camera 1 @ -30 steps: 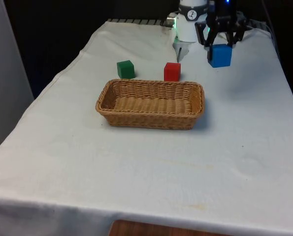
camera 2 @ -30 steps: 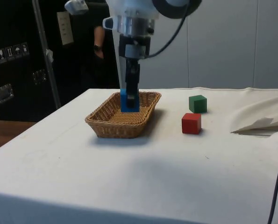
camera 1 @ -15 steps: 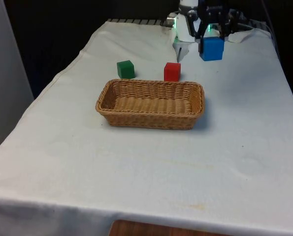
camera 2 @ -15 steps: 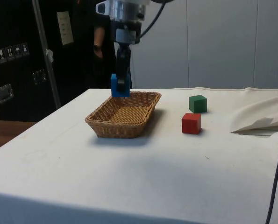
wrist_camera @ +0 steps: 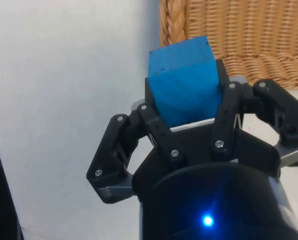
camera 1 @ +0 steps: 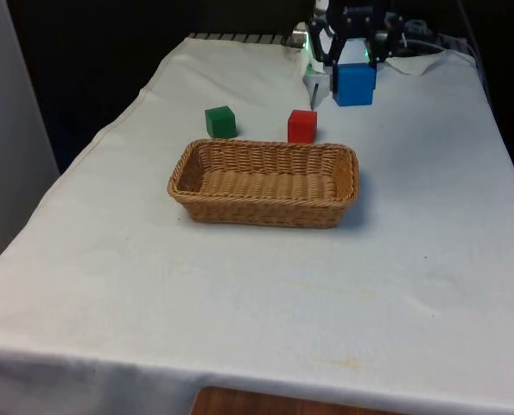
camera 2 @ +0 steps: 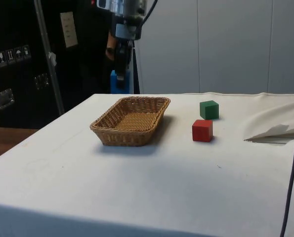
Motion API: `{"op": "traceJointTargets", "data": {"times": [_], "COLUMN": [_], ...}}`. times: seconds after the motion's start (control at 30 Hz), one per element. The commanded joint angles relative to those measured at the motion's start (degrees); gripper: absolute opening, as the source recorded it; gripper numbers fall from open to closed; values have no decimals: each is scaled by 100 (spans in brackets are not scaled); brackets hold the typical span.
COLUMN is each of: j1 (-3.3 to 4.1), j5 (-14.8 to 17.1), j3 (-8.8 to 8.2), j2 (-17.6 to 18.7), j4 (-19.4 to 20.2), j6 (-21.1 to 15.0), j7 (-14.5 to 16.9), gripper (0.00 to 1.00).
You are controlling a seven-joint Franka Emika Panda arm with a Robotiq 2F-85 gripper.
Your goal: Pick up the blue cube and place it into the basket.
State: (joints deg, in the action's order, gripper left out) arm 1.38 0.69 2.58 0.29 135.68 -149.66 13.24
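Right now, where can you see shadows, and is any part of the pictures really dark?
Front view: the basket throws a soft shadow on the white cloth by its right wall, and the background is black. Side view: a faint shadow lies beside the basket, with dark cabinets at the back. Wrist view: the blue cube is bright in the gripper.

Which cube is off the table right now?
The blue cube, held in the gripper above the cloth. The red cube and green cube sit on the table behind the basket.
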Motion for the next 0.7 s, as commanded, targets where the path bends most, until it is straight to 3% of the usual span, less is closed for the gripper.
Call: {"op": "traceJointTargets", "data": {"times": [0.0,0.03,0.27,0.3,0.57,0.6,0.67], "j1": [0,-11,-29,-11,-52,-34,-57], "j5": [0,120,138,29,166,29,189], "j3": [-23,-34,-229,-229,-458,-470,-533], "j2": [11,52,149,126,281,252,332], "j4": [-23,-74,-183,-155,-258,-235,-281], "j6": [0,29,23,0,-23,-11,-40], "j7": [11,120,241,138,390,275,447], "gripper": [0,0,0,0,0,0,0]}}
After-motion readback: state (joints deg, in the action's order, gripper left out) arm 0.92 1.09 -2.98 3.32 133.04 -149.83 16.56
